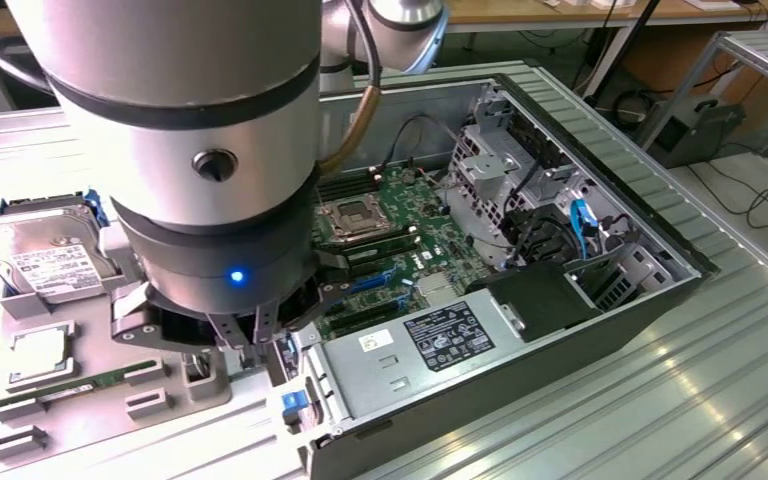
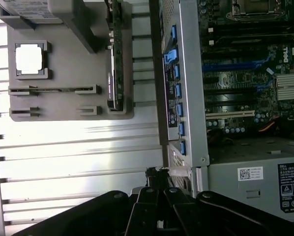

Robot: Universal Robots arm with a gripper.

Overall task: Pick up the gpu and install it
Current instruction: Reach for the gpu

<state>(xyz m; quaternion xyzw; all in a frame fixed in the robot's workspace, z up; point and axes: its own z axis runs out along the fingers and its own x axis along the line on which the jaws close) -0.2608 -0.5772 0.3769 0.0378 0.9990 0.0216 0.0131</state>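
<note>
The gpu [image 2: 116, 64] stands on edge in a slot of the grey holder tray [image 2: 68, 29], a dark, thin card seen from its edge. My gripper [image 2: 157, 196] is shut, its black fingers pressed together with nothing visible between them. It hangs over the ribbed metal table beside the corner of the open computer case [image 2: 186, 98], some way off from the gpu. In the exterior view the gripper [image 1: 251, 345] sits low between the tray and the case, and the thick arm hides the gpu.
The tray also carries a CPU [image 2: 30, 59], a narrow RAM stick [image 2: 53, 90] and a silver hard drive [image 1: 44, 255]. The case lies open, showing the motherboard [image 1: 384, 230], its expansion slots [image 2: 235, 113] and the power supply [image 1: 424, 345].
</note>
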